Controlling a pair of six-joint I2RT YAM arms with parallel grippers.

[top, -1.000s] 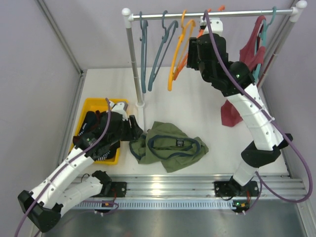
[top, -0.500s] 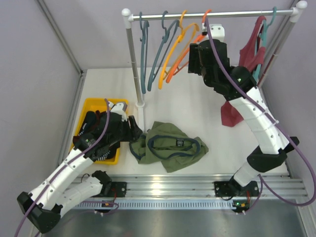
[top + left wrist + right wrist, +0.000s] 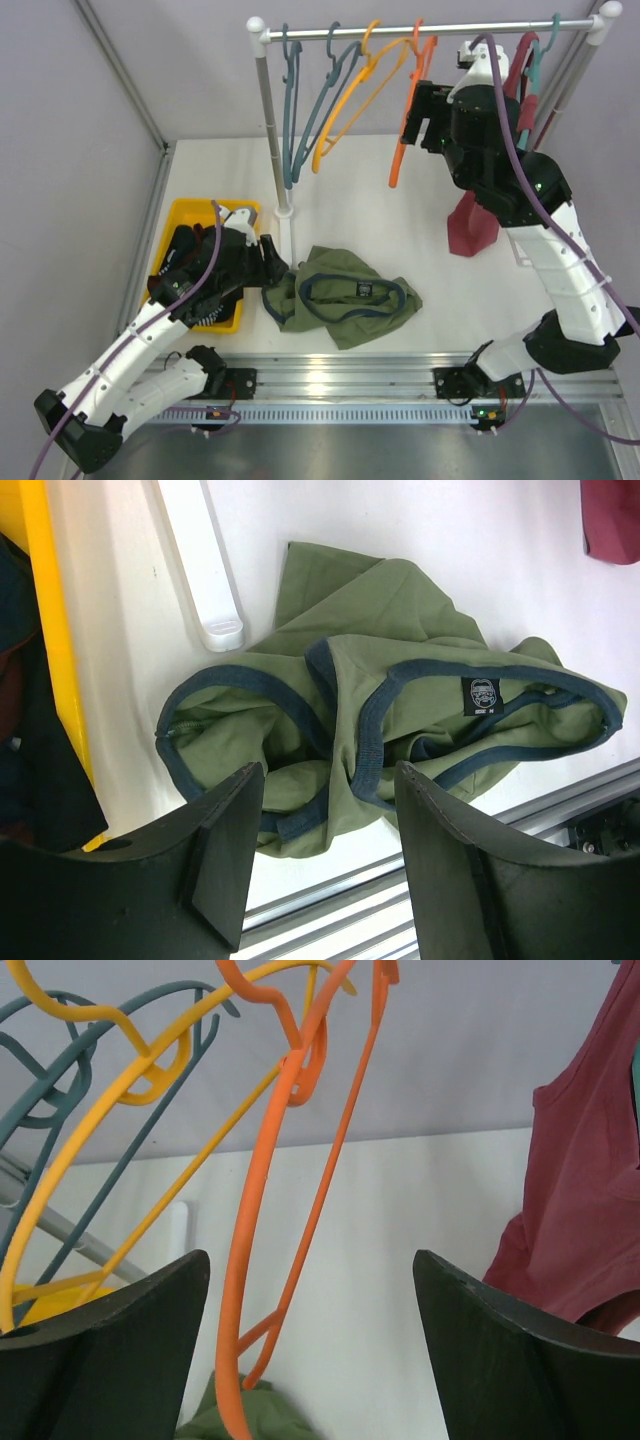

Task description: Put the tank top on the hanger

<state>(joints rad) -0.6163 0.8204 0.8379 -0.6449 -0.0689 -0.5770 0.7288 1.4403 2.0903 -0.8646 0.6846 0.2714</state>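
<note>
The olive-green tank top [image 3: 345, 295] lies crumpled on the white table, its navy trim and small chest graphic facing up. My left gripper [image 3: 272, 262] hovers open at its left edge. In the left wrist view the gripper [image 3: 322, 770] has both fingers apart over the top's [image 3: 400, 630] trimmed folds. The orange hanger [image 3: 408, 110] hangs by its hook from the rail, tilted. My right gripper [image 3: 420, 115] is just right of it, open. From the right wrist, the hanger's [image 3: 245, 1260] arms cross the left part of the wide gap of the gripper [image 3: 310, 1255], touching neither finger.
On the rail [image 3: 470, 27] also hang an amber hanger [image 3: 350, 110], two teal-grey hangers [image 3: 292, 100] and a dark red top [image 3: 473, 225]. The rack post [image 3: 268, 120] stands behind the tank top. A yellow bin [image 3: 188, 215] with dark clothes sits at the left.
The right gripper has opened wider and drawn back to the right and up from the hangers. The orange hanger has left its fingers and swung to hang steeper. The left arm is still.
</note>
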